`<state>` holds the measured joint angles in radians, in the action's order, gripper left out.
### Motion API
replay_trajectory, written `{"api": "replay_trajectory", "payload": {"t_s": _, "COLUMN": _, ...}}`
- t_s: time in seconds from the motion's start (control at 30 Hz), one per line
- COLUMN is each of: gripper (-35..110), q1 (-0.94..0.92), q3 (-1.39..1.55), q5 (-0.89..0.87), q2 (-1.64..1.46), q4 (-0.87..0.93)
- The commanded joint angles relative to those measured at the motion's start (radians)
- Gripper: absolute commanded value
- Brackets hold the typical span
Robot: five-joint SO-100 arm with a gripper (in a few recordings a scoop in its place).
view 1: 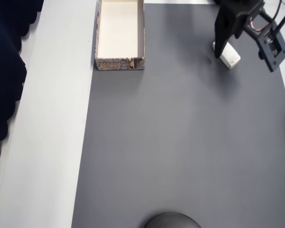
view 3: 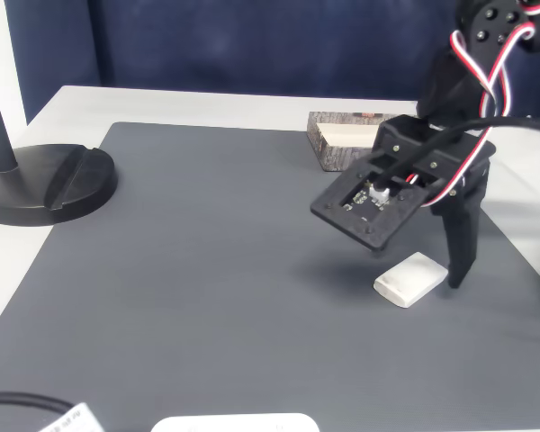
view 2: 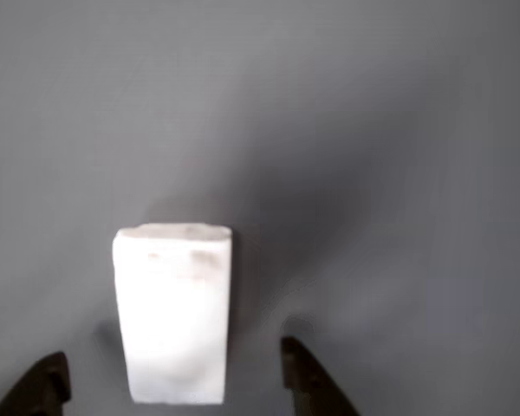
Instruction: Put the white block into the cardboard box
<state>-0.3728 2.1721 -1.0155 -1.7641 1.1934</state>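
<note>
I have the small white rectangular block with rounded edges [view 2: 173, 316] lying flat on the dark grey table mat [view 1: 180, 142], well apart from the shallow cardboard box with the cream inside and brown patterned sides [view 1: 119, 63], which sits at the mat's far edge in the overhead view. The black two-finger gripper [view 2: 175, 381] hangs low over the block with its fingers spread; in the wrist view the block lies between the two tips, nearer the left one, with nothing gripped. I judge the block to be rigid, light and smooth, so it may slip or twist under an off-centre pinch. I would take hold across its two long faces, at mid-length, with the fingertips low on the sides.
</note>
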Motion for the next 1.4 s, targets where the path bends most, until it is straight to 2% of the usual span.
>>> {"api": "replay_trajectory", "payload": {"t_s": 0.0, "gripper": 34, "q1": 0.014, "q3": -0.011, "q5": 0.008, "q2": 0.006, "q4": -0.02}}
{"api": "replay_trajectory", "payload": {"t_s": 0.93, "gripper": 34, "q1": 0.04, "q3": 0.015, "q5": 0.044, "q2": 0.048, "q4": -0.049}}
{"api": "replay_trajectory", "payload": {"t_s": 1.37, "gripper": 27, "q1": 0.035, "q3": 0.017, "q5": 0.083, "q2": 0.048, "q4": -0.048}}
